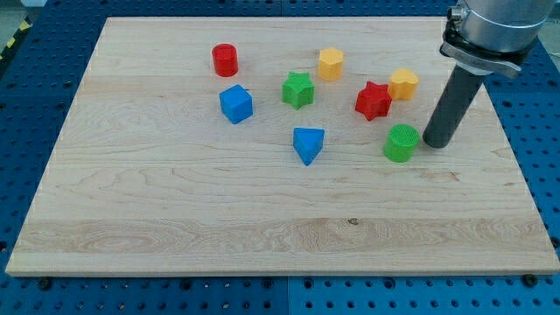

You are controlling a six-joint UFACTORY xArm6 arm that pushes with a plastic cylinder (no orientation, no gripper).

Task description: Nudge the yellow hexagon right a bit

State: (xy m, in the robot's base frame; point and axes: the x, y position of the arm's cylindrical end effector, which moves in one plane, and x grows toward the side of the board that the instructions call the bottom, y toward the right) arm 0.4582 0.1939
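The yellow hexagon sits near the view's top, right of centre on the wooden board. My tip rests on the board at the view's right, just right of the green cylinder and almost touching it. The tip is far from the yellow hexagon, below it and to its right. A second yellow block, its shape unclear, lies right of the hexagon, next to the red star. The green star lies just below and left of the hexagon.
A red cylinder is at the top left of the group. A blue cube lies below it. A blue triangle lies near the board's middle. The arm's rod rises to the view's top right corner.
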